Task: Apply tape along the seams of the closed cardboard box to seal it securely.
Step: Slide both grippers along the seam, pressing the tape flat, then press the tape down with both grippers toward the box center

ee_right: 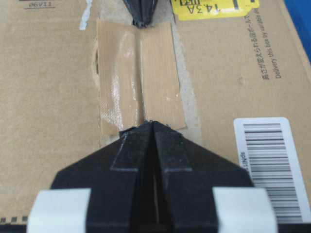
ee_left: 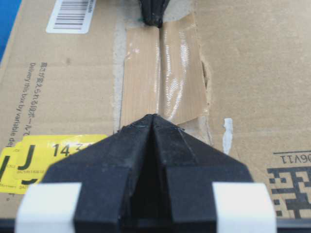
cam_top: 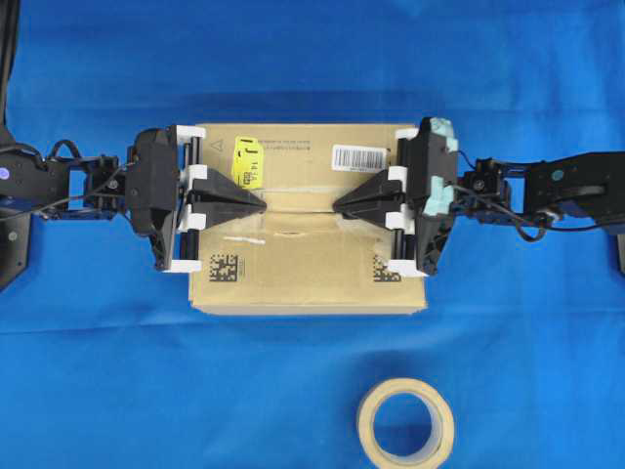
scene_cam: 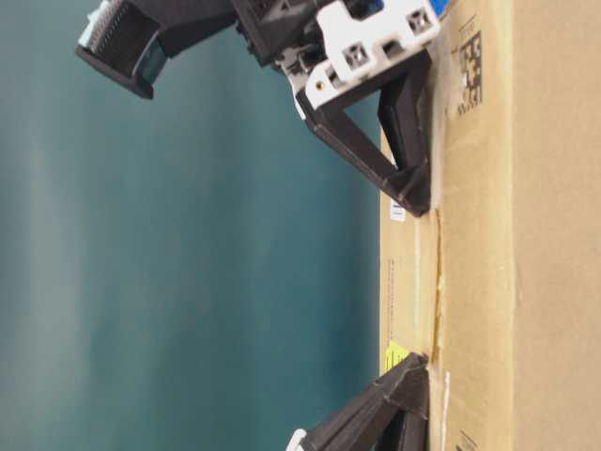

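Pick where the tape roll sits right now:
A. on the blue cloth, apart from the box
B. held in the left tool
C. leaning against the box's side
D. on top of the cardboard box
A: the tape roll lies flat on the blue cloth, clear of the cardboard box.

Even, bright light is falling from above, casting only soft shadows around the cardboard box [cam_top: 308, 210] on the blue cloth [cam_top: 98, 371]. Glare is streaking the tape [ee_left: 163, 73] in both wrist views. The table-level view is showing sideways, its teal left half blurring out of focus.
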